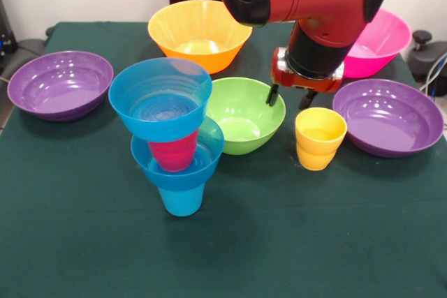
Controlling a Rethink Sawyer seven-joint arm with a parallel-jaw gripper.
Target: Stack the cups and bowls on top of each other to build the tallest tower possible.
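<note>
Overhead, the red and black robot arm reaches down, and its gripper (289, 98) hangs with two dark fingers parted and nothing between them, above the right rim of a glossy lime green plastic bowl (241, 113). Just right of it stands an upright yellow plastic cup (320, 138) with a stepped waist. Left of the green bowl rises the tower (170, 134): a blue plastic cup (181, 199) lowest, a small blue bowl (179, 164) on it, a red cup (172, 151) inside that, another small blue bowl (160, 95) on top. Around lie a large orange bowl (198, 33), a large pink bowl (378, 44), and two wide shallow purple bowls, one far left (59, 84), one far right (388, 116), all on a dark green tablecloth (293, 242).
</note>
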